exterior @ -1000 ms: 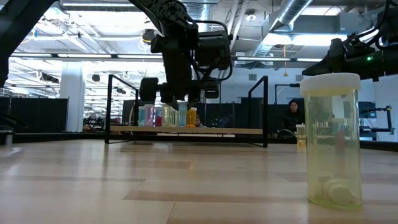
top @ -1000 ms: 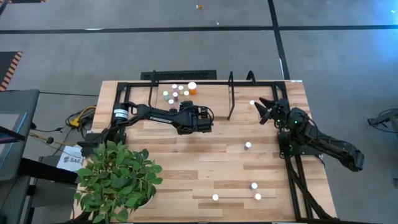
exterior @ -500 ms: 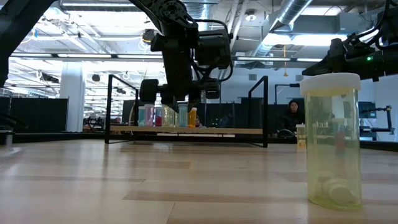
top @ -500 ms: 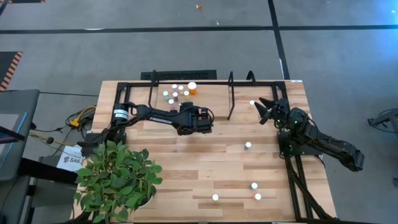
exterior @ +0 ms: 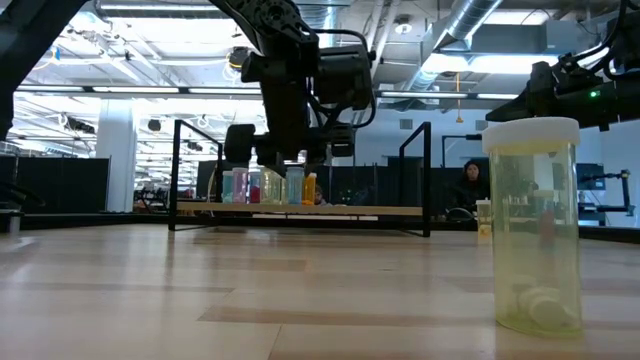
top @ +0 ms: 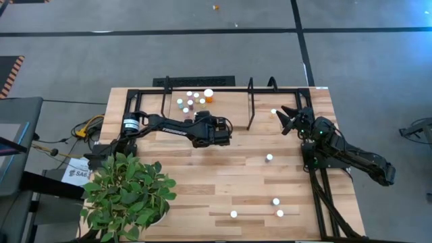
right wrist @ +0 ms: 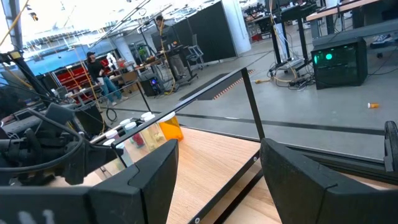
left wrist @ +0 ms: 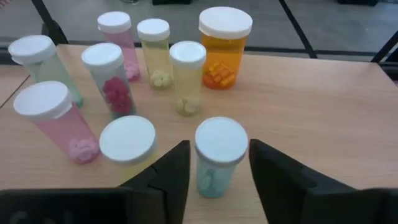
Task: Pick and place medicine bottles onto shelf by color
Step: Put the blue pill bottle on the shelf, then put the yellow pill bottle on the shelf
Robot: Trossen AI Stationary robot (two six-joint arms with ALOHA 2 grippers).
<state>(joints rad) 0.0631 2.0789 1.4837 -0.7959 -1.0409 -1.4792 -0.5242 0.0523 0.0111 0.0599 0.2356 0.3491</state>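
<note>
The left gripper [left wrist: 214,171] is by the shelf [top: 228,90], fingers apart around a teal bottle [left wrist: 219,155], not touching. The right gripper [top: 289,119] is also open beside the shelf.

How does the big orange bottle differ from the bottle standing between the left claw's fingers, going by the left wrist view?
The orange bottle is wider, with a broader cap; the bottle between the fingers is slimmer. The orange bottle has a deep orange body, while the other looks pale teal. The orange bottle stands at the far side of the group on the shelf, clear of the left claw, while the teal bottle sits between its open fingers. Both stand upright with pale round caps and hold pills.
</note>
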